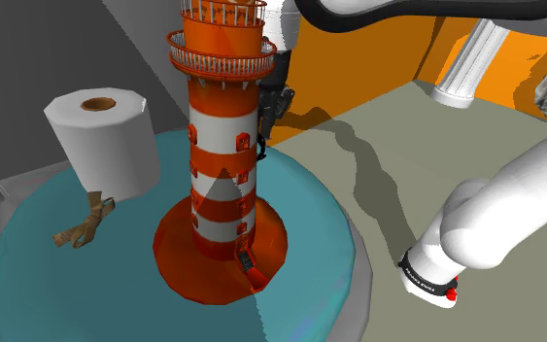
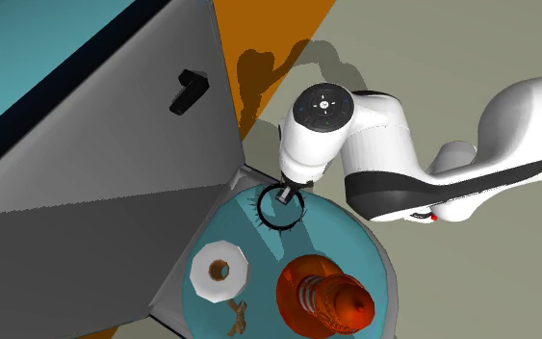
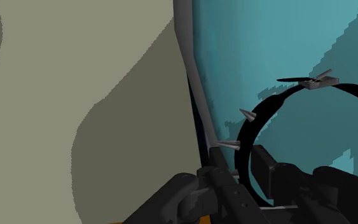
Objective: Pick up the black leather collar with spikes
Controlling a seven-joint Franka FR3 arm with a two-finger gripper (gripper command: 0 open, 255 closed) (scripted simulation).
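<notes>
The black collar point(image 2: 280, 220) is a ring with grey spikes, resting at the rim of the round teal table point(image 2: 357, 237) just under the hand. My gripper point(image 2: 286, 195) comes down onto its near side. In the wrist view the fingers point(image 3: 220, 178) stand close together on either side of the collar point(image 3: 266, 105) band and clasp it, while the rest of the ring reaches out over the teal table point(image 3: 285, 44). From the shoulder camera my gripper point(image 1: 269, 117) is behind the lighthouse, which hides the collar.
A tall orange and white lighthouse point(image 1: 221, 146) stands mid-table. A white paper roll point(image 1: 101, 136) and a small brown object point(image 1: 85, 225) sit toward the shoulder view's left. A grey cabinet with a black handle point(image 2: 188, 91) adjoins the table. Floor lies beyond the rim.
</notes>
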